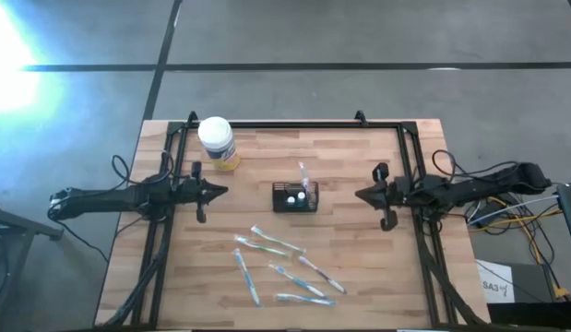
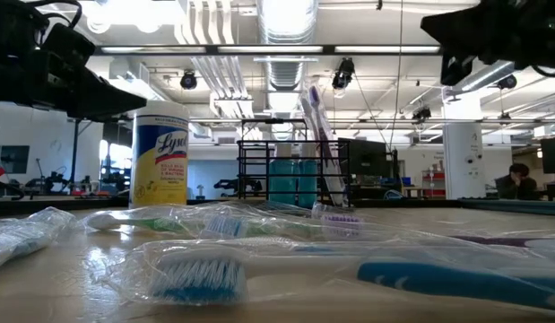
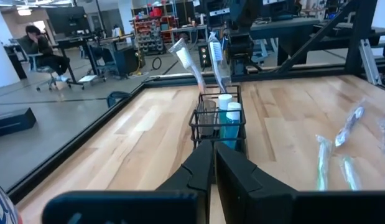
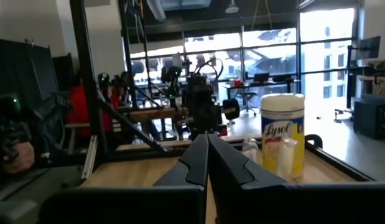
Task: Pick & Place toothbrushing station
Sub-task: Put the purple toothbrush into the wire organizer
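The toothbrushing station (image 1: 295, 197) is a small black wire holder standing on its base at the table's middle. It holds two upright toothbrushes and blue-and-white tubes, as the left wrist view (image 3: 218, 118) and the low view (image 2: 293, 170) show. My left gripper (image 1: 219, 191) is shut and empty, left of the holder and above the table. My right gripper (image 1: 361, 195) is shut and empty, right of the holder. Several wrapped toothbrushes (image 1: 280, 267) lie flat on the table nearer the front edge.
A yellow wipes canister with a white lid (image 1: 217, 142) stands at the far left of the table. A black frame rail (image 1: 294, 124) runs along the table's edges. A person sits in the room beyond the table (image 3: 40, 46).
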{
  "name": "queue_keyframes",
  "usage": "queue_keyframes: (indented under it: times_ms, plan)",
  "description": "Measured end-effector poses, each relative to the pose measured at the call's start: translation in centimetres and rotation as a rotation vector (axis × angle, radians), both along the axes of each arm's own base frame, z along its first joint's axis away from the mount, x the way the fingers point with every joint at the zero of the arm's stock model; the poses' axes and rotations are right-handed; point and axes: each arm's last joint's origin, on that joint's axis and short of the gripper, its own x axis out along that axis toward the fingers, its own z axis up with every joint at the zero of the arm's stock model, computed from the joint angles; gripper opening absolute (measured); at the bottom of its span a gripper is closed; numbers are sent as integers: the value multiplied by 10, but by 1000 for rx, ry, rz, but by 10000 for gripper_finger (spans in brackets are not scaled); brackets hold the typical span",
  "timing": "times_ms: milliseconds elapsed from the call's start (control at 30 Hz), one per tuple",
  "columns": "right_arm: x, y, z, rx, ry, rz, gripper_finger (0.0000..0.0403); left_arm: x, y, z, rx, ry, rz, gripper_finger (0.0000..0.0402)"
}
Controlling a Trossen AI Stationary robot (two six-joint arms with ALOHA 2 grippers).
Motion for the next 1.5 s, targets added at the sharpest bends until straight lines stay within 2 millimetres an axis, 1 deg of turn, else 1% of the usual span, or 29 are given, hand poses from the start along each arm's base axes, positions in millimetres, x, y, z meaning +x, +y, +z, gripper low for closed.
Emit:
queue_keyframes:
  times_ms: [67,167,300,467,733,800,933,1067,1233,1333,1433,1500]
  plan:
    - [-1,0,-6,-3,1,0,8,0,0,0,-13,-3,2,23]
    - [-5,-1,-17,-7,-8,-1,8,0,1,0,-82,-16,35,23]
    - [-4,0,-20,-51,24,17,8,0,2,0,-180,-41,100,23]
    - [-6,4,-17,-81,-10,157,8,0,2,0,-221,-49,99,21]
    - [-12,0,-12,-42,-48,200,8,0,2,0,-225,-48,91,5]
    - [-14,0,-11,-60,-63,194,8,0,2,0,-243,-52,93,7]
    - [-20,-2,-4,-100,-128,125,8,0,2,0,-290,-61,99,16]
    - [-26,-3,-3,-134,-144,108,8,0,2,0,-387,-79,110,16]
    - [-35,-6,3,-230,-204,-11,8,0,-1,0,-469,-69,37,6]
    - [-37,-7,-1,-229,-168,-32,8,0,-4,4,-537,-73,-34,4]
    - [-36,-6,-5,-251,-120,-31,8,1,-9,24,-575,-129,-111,3]
    - [-36,-6,-7,-269,-99,-32,8,1,-14,36,-609,-149,-132,2]
